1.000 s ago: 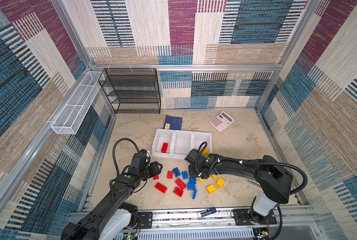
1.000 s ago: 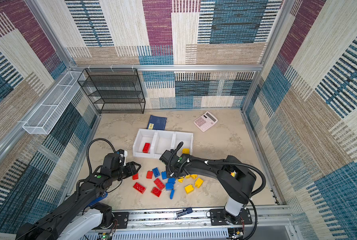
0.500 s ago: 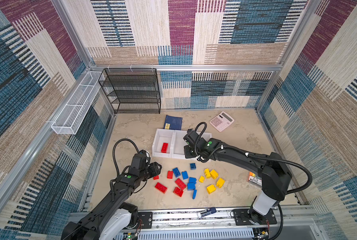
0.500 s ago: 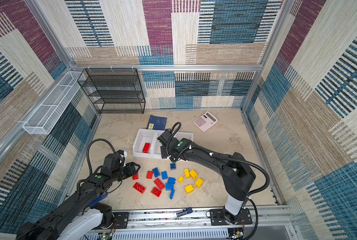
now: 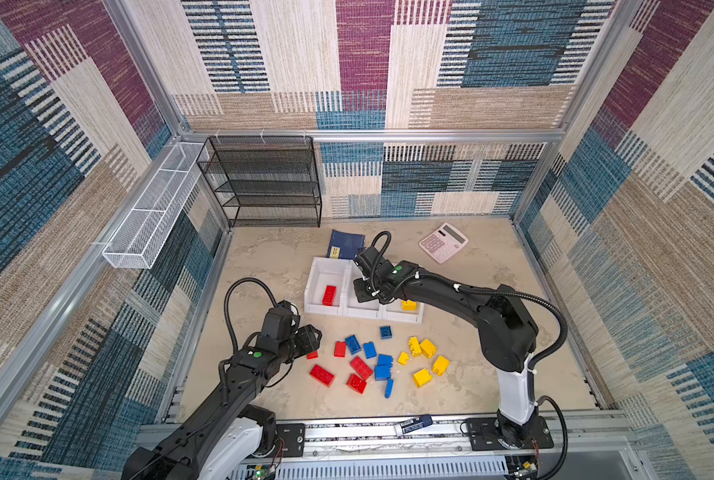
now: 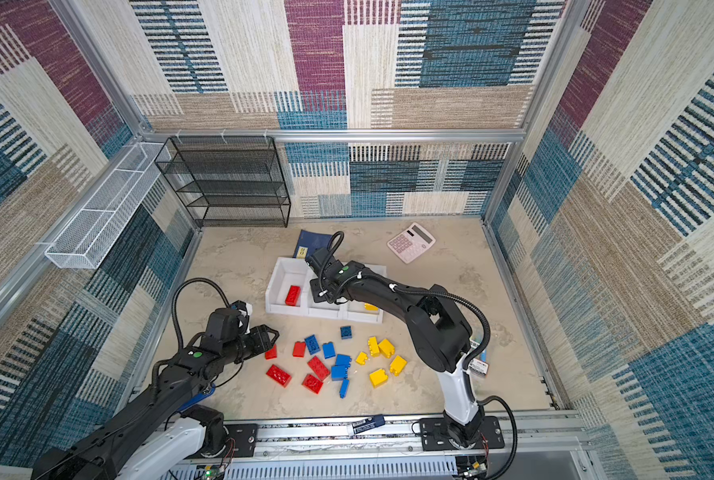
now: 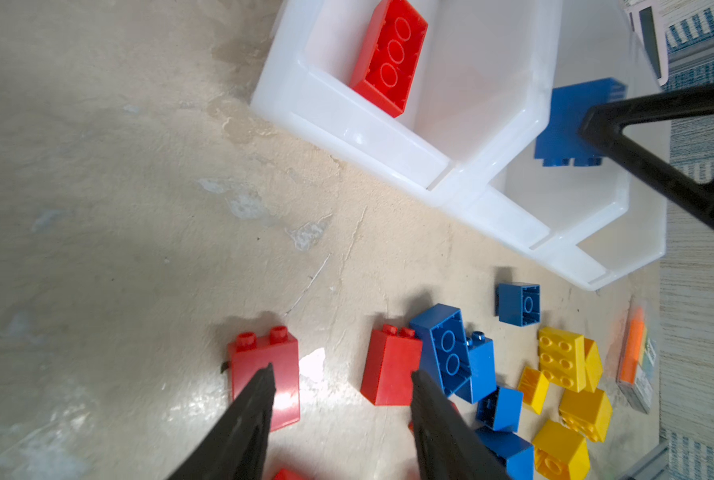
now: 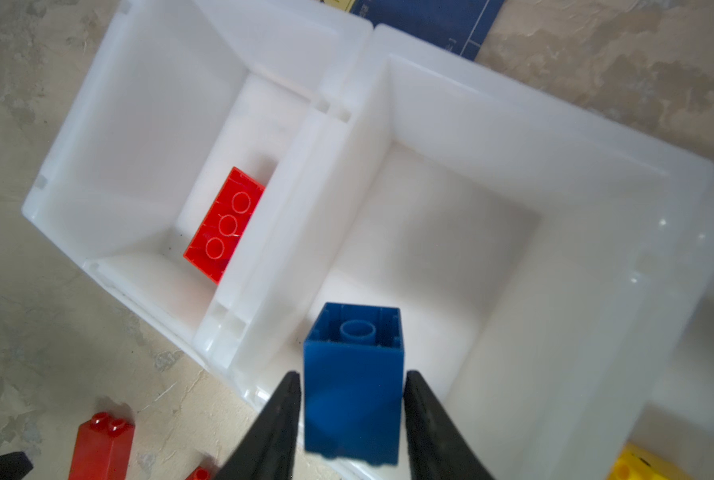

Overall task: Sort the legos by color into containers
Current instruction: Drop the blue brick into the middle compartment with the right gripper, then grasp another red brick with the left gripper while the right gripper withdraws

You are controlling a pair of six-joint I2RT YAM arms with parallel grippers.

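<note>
— Beige mottled tabletop (image 5: 264, 266): what is the largest item on it?
— Three joined white bins (image 5: 321, 311), set in a row near its middle. In both top views the bin on the left holds one red brick (image 5: 329, 295), and the bin on the right holds one yellow brick (image 5: 408, 305).
— Position and state of the right pincer (image 8: 351, 376)?
— It hangs over the middle bin (image 8: 451, 232). A blue brick (image 8: 353, 353) sits between its fingers, hollow underside facing away from the pincer. The fingers lie against or just beside the brick's sides. Whether they clamp it cannot be told.
— And the left pincer (image 7: 343, 374)?
— Jaws moderately apart, holding nothing, low over the tabletop in front of the bins. One finger overlaps a small red two-stud brick (image 7: 260, 349) lying on its side. The other finger ends beside a second red brick (image 7: 388, 365).
— Where are the other bricks?
— Loose bricks (image 5: 384, 359) in red, blue and yellow lie scattered on the tabletop in front of the bins. The reds are nearest the left pincer, the yellows farthest from it.
</note>
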